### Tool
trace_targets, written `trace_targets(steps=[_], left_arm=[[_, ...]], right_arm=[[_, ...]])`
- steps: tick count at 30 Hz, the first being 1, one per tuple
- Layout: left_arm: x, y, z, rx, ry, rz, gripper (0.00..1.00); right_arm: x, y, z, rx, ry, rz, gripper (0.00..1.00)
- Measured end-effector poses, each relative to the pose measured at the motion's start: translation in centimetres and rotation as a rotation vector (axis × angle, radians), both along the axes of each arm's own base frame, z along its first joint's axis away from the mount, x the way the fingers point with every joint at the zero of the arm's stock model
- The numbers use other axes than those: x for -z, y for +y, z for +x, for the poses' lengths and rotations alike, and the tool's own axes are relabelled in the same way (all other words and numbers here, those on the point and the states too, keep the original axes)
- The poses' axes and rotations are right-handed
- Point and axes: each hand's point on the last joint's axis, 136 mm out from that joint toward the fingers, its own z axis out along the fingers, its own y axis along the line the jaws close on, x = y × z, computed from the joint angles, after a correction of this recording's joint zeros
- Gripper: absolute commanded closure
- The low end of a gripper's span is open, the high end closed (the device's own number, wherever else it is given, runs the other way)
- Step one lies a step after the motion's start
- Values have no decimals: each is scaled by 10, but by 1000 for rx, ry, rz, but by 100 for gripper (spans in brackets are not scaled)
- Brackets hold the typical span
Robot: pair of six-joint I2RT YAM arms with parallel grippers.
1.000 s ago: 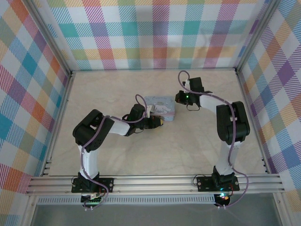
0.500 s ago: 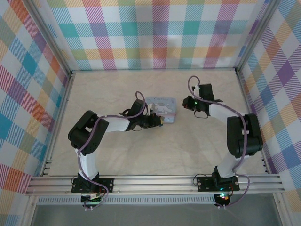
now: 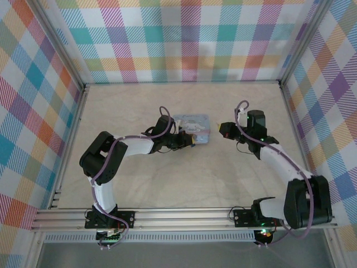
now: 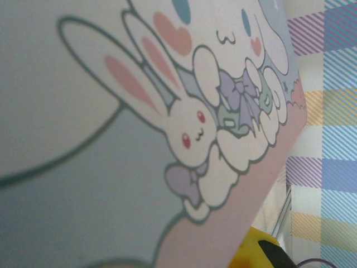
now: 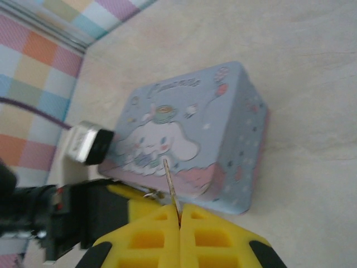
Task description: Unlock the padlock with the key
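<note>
Within the last second the right gripper (image 5: 179, 215) rose at the tin's right side, jaws closed on the key (image 5: 169, 178). The blade now points toward the padlock (image 5: 149, 194) at the front clasp, so insertion is likely next. The left gripper (image 3: 188, 143) stays at that clasp; its jaws are nearly closed.

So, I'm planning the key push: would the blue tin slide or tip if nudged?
Likely slides: the tin sits flat on a smooth table. Tipping seems unlikely; it looks low and wide. The left tool at its edge may steady it.
</note>
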Motion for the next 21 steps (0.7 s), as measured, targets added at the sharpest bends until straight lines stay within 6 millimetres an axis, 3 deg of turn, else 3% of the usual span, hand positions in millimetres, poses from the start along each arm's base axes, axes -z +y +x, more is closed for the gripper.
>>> trace_targets(steps=[13,21], left_arm=[[-9,-4,5,-21,18,-30,92],[-11,-5,6,-30,26,-38,92]], right_arm=[[-68,14,-44,-100,-126,170,100],[-75,19,-61,-124,-88,274,100]])
